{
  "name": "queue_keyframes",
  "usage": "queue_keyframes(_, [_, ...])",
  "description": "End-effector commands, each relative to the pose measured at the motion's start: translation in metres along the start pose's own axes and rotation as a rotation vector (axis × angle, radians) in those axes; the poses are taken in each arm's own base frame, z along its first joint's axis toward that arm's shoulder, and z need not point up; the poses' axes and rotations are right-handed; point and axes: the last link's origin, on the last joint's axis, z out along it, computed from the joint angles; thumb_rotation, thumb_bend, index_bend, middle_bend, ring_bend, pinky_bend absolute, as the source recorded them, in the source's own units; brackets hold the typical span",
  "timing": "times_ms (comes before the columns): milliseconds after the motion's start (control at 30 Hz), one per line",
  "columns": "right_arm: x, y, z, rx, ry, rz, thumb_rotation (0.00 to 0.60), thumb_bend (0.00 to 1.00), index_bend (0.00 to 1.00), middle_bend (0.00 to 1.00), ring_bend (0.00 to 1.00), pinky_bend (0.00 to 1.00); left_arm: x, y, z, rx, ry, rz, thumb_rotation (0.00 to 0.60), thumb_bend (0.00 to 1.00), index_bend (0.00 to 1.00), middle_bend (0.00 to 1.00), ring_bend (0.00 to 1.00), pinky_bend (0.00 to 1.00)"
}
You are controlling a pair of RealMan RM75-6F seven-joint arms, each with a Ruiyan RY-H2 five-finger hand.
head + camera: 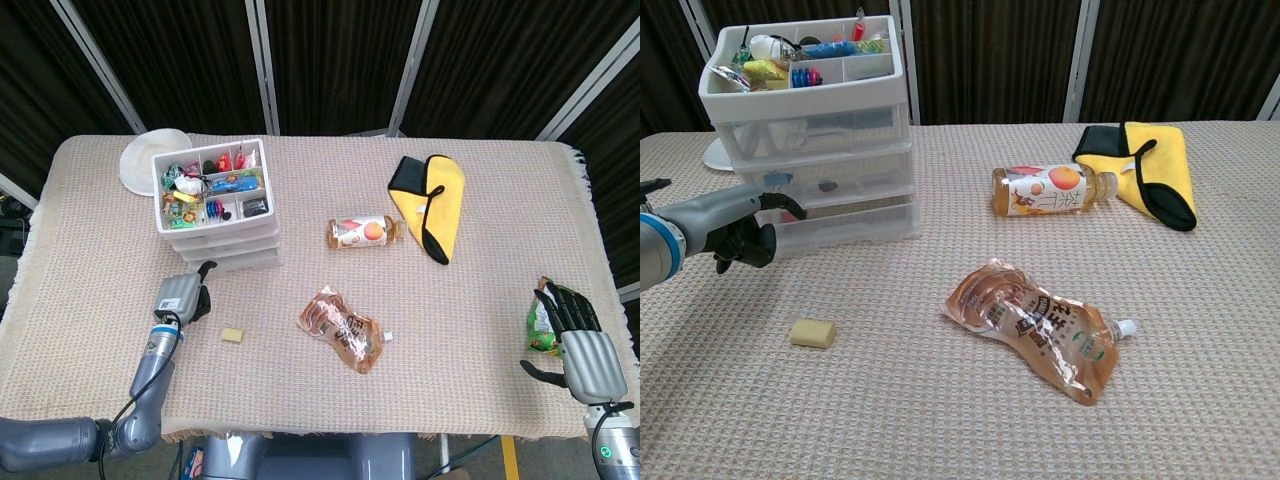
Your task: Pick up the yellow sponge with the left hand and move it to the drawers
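Observation:
A small yellow sponge [232, 335] [812, 333] lies alone on the cloth in front of the white drawers [225, 246] [830, 190]. My left hand [184, 297] [735, 225] is to the left of the sponge, one finger hooked over the front of the open bottom drawer, with its fingers curled in and nothing in them. It is clear of the sponge. At the table's near right edge hovers my right hand [577, 335], palm down with its fingers spread, empty; the chest view does not show it.
An orange drink pouch [341, 330] [1035, 326] lies mid-table. Behind it are a bottle on its side [362, 232] [1050, 190] and a yellow-and-black cloth [432, 201] [1145, 170]. A white plate [150, 158] sits behind the drawers. A green packet [541, 322] lies beside my right hand.

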Motion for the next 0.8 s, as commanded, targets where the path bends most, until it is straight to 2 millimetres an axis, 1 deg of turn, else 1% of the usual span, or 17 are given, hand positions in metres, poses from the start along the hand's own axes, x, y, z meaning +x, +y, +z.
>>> queue_keyframes(33, [0.0,0.0,0.0,0.002,0.001,0.0,0.6,0.0,0.08,0.0,0.0,0.0,-0.001,-0.001,0.001,0.009,-0.007,-0.007,0.6,1.0,0.18,0.97,0.9,0.68])
queue_keyframes(400, [0.0,0.0,0.0,0.001,0.002,0.0,0.6,0.0,0.08,0.0,0.0,0.0,-0.007,-0.002,0.001,0.028,-0.046,-0.022,0.6,1.0,0.24,0.97,0.9,0.68])
queue_keyframes(633, [0.0,0.0,0.0,0.001,0.002,-0.001,0.6,0.0,0.08,0.0,0.0,0.0,-0.009,0.001,-0.004,0.004,-0.06,-0.032,0.6,1.0,0.26,0.97,0.9,0.68])
queue_keyframes(800, [0.0,0.0,-0.001,-0.001,0.002,-0.002,0.6,0.0,0.08,0.0,0.0,0.0,-0.012,0.002,-0.012,-0.019,-0.076,-0.034,0.6,1.0,0.26,0.97,0.9,0.68])
